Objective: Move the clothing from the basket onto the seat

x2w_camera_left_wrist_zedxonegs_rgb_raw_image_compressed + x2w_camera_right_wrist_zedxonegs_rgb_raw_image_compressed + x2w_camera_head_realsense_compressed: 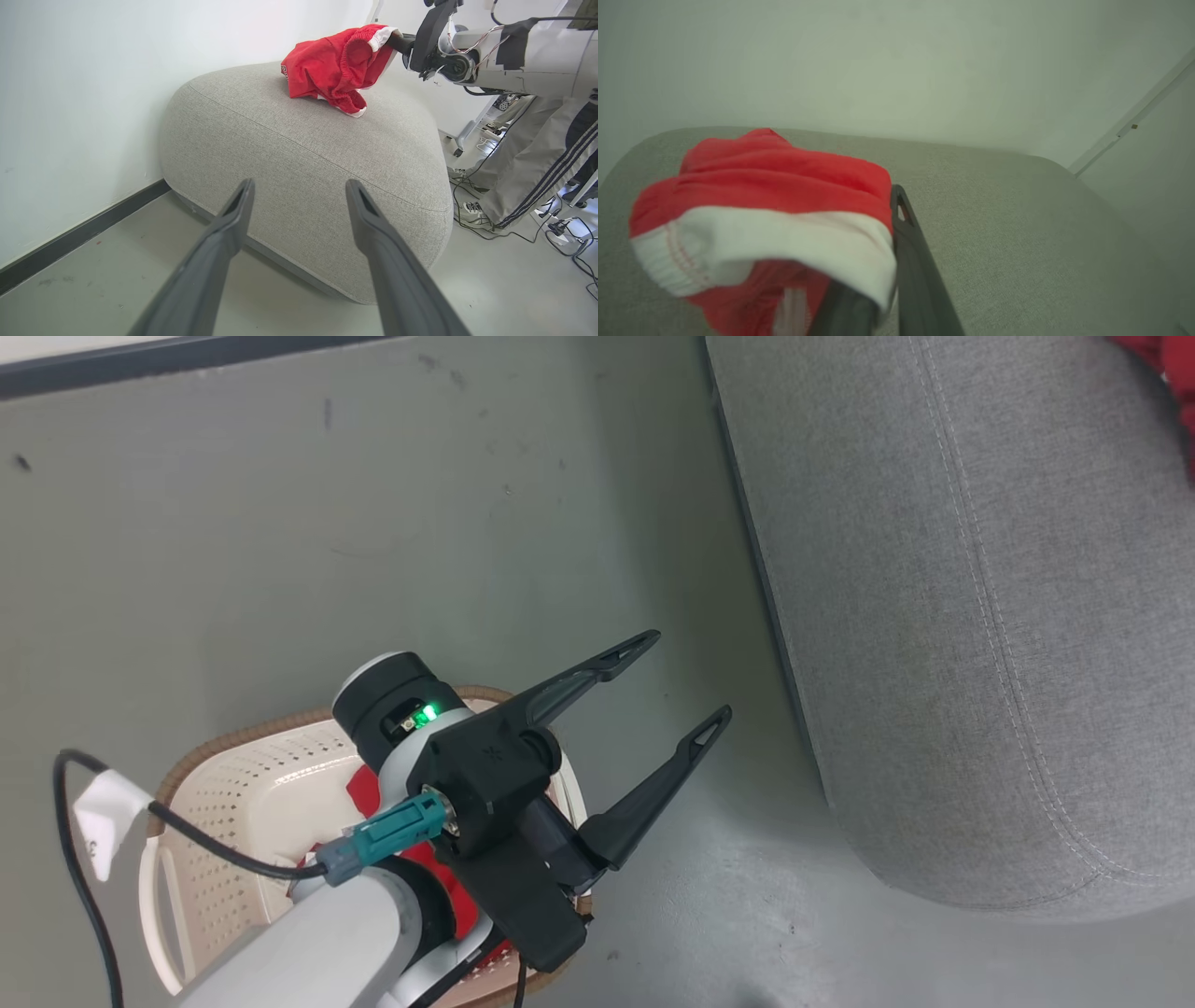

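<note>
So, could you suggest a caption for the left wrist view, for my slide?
Open left gripper faces the grey seat; right gripper holds a red garment resting on it.

Red, white-banded clothing (327,65), a grey woven seat (303,154) and a cream, brown-rimmed basket (243,784) are being shown.

The seat (303,154) is rough woven cloth, the clothing (327,65) soft fabric — the basket (224,784) smooth plastic.

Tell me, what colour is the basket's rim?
The basket rim is brown, braided-looking; the head view shows it best.
</note>
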{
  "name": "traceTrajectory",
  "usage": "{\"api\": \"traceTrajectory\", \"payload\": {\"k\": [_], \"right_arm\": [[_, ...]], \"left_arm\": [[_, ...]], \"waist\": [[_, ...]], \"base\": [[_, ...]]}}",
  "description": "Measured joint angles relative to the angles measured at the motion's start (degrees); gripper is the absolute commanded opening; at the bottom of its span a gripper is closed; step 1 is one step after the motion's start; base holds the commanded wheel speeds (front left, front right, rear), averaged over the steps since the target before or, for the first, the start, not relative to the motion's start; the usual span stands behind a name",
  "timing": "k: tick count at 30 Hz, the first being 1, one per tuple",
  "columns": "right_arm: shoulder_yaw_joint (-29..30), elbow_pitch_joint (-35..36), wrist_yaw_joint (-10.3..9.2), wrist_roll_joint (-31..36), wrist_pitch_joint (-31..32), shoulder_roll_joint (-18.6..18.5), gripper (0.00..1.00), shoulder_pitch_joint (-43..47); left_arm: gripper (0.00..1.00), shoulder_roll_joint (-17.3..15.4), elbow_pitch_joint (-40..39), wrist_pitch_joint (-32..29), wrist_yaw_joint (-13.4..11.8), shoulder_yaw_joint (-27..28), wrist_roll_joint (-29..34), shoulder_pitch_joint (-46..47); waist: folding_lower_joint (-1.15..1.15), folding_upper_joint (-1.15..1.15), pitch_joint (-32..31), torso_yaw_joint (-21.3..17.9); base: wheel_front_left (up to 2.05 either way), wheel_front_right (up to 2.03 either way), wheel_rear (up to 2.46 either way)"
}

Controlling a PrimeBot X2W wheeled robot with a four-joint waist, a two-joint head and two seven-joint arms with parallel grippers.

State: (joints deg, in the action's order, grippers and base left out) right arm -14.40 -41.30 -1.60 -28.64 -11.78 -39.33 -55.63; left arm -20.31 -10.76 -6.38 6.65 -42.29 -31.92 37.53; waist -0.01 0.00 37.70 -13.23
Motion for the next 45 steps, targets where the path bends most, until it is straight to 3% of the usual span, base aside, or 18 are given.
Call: {"api": "traceTrajectory", "payload": {"k": [7,9,12,13,14,28,45], "right_arm": [[-2.30,-5.36,0.33,0.42,5.86,0.60,0.00,1.01],[-2.59,-7.17,0.71,0.40,7.81,0.59,0.13,1.01],[-3.46,-8.72,1.64,0.38,10.05,0.79,0.44,1.00],[-3.65,-8.84,1.69,0.40,10.23,0.99,0.86,0.98],[-3.89,-8.90,1.79,0.41,10.43,1.24,1.00,0.90],[-9.39,-12.67,6.69,1.53,17.89,4.54,1.00,-0.20],[-13.84,-13.80,8.66,2.47,25.73,3.33,1.00,3.79]], "left_arm": [[1.00,0.54,1.46,1.44,0.42,-0.65,-0.26,0.05],[1.00,0.54,1.90,1.75,0.42,-0.70,-0.44,0.04],[1.00,0.46,2.48,2.40,0.42,-0.67,-0.69,0.02],[1.00,0.45,2.60,2.69,0.42,-0.66,-0.70,-0.02],[1.00,0.43,2.80,2.93,0.42,-0.63,-0.70,-0.05],[1.00,-0.24,6.53,6.04,0.43,-0.51,-2.12,-1.85],[1.00,-0.97,9.93,10.09,0.32,0.48,-3.91,-7.93]], "waist": [[0.00,0.01,-1.47,0.87],[0.00,0.00,-1.91,1.19],[0.00,0.00,-2.57,1.62],[0.00,0.00,-2.80,1.73],[0.00,0.00,-3.05,1.82],[0.00,-0.01,-8.15,1.41],[0.00,-0.01,-17.42,-0.56]], "base": [[0.00,0.00,0.00],[0.00,0.00,0.00],[0.00,0.00,0.00],[0.00,0.00,0.00],[0.00,0.00,0.00],[0.00,0.00,0.00],[0.00,0.00,0.00]]}}
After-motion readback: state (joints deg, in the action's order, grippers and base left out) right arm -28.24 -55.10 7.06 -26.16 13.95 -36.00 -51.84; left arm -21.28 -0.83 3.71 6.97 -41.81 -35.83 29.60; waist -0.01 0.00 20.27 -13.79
